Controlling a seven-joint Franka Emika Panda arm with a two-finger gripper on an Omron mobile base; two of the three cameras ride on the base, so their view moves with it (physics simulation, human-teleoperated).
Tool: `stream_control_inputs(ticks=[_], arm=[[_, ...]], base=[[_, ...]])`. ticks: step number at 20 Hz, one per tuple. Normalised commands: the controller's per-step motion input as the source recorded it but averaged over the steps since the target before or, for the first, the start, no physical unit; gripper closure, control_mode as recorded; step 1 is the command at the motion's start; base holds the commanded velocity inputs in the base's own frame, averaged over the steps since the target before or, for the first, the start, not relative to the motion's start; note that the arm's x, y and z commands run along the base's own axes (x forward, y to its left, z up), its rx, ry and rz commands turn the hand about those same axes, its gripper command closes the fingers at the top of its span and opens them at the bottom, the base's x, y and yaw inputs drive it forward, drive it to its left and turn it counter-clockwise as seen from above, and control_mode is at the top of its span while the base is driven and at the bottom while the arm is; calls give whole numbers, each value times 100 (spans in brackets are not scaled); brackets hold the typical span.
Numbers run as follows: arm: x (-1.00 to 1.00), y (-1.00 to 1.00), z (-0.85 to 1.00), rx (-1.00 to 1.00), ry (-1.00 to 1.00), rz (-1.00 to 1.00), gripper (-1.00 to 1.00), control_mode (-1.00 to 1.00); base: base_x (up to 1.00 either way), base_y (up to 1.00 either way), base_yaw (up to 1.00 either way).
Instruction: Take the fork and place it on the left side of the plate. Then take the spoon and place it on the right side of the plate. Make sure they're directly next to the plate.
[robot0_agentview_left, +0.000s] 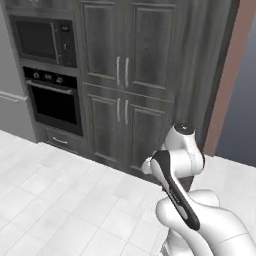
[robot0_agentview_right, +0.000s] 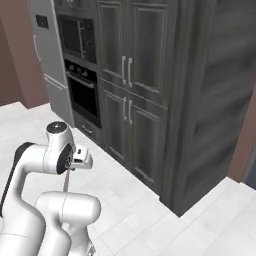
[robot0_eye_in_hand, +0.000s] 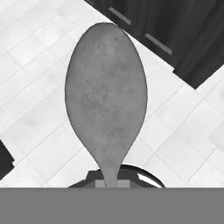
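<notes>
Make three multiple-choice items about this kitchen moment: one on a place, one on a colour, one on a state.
1. Where does the oven sit?
A. below the microwave
B. above the microwave
C. right of the tall cabinet doors

2. What colour is the spoon?
A. gold
B. all grey
C. dark brown

3. What is the state of the pincer?
A. open and bare
B. shut on a fork
C. shut on the spoon

Answers: 1 A, the oven is under the microwave in both base views. 2 B, bowl and handle are grey in the hand view. 3 C, the spoon's handle runs down into the pincer.
</notes>
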Motion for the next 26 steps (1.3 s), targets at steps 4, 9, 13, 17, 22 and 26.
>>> stream_control_inputs(ticks=[4,9,13,17,22,26], arm=[[0,0,0,0,0,0,100,100],[0,0,0,0,0,0,100,100],[0,0,0,0,0,0,100,100],[0,0,0,0,0,0,100,100],[0,0,0,0,0,0,100,100],[0,0,0,0,0,0,100,100]], base=[[65,22,47],[53,25,55],[58,21,52],[74,15,42],[94,14,20],[94,9,17]])
